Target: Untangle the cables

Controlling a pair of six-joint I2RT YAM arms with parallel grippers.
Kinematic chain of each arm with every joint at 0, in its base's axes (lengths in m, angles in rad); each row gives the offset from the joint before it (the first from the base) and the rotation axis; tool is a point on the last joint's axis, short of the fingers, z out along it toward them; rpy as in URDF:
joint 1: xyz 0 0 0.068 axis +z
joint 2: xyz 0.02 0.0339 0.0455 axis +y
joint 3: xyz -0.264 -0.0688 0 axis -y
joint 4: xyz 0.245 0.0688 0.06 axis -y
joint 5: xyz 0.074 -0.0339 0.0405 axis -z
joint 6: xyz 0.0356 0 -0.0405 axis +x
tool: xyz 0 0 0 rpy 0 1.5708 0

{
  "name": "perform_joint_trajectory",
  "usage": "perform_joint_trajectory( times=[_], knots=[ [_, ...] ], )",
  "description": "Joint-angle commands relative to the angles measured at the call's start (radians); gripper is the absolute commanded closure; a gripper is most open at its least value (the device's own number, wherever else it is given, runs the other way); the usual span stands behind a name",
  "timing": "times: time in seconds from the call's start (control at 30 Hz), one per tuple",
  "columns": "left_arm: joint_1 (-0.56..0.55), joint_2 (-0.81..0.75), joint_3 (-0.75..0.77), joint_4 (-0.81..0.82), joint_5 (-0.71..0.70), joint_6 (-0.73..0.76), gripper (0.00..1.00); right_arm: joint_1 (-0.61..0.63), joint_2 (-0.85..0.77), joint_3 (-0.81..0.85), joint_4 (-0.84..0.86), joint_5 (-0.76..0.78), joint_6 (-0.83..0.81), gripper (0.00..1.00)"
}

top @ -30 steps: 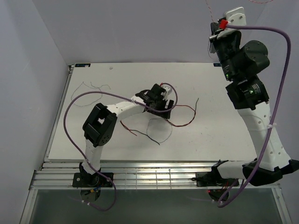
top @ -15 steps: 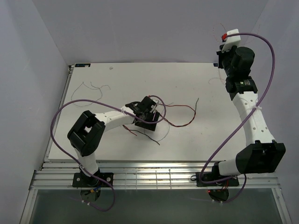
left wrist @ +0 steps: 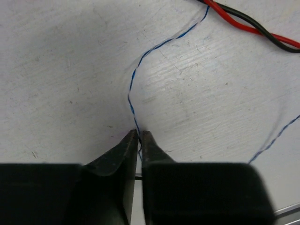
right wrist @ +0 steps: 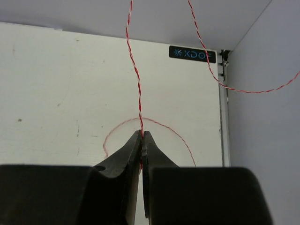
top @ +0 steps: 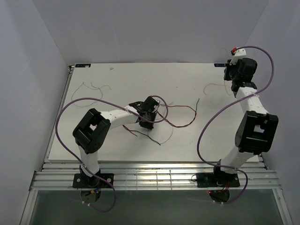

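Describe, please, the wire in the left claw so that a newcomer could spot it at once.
Start at the white table and find the left claw near its middle. Pinched between its tips is the blue-and-white wire, curving off toward the red cable and black cable. Unlike those thicker plain neighbours, it is hair-thin and twisted in two colours.

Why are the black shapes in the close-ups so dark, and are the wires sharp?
Left wrist view: the left end effector is a dark silhouette, the blue strand sharp. Right wrist view: likewise the right end effector and red strand. Top external view: even light over the table.
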Motion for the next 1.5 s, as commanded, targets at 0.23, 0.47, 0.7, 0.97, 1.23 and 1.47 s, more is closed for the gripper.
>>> perform_joint_trajectory(
  times=[0.23,0.47,0.7,0.97,1.23,1.47],
  knots=[
    [0.003,-0.065,0.078,-0.023,-0.121,-0.047,1.0,-0.005,0.224,0.144,-0.041,0.078,0.082,0.92],
    [0.003,-0.271,0.044,0.049,-0.106,-0.048,1.0,-0.005,0.255,0.172,-0.185,0.094,0.056,0.83],
    [0.0,-0.423,0.035,0.106,-0.056,-0.028,1.0,-0.005,0.2,0.085,-0.351,0.091,0.131,0.9],
    [-0.003,-0.524,0.065,0.115,0.023,-0.004,1.0,-0.001,-0.012,-0.108,-0.339,-0.041,0.172,0.8],
    [-0.005,-0.589,0.106,0.144,-0.03,0.01,1.0,0.113,-0.218,-0.313,-0.154,-0.296,0.284,0.45],
    [0.047,-0.397,0.287,0.088,-0.268,-0.001,1.0,0.2,-0.273,-0.334,-0.161,-0.258,0.307,0.1]
  ],
)
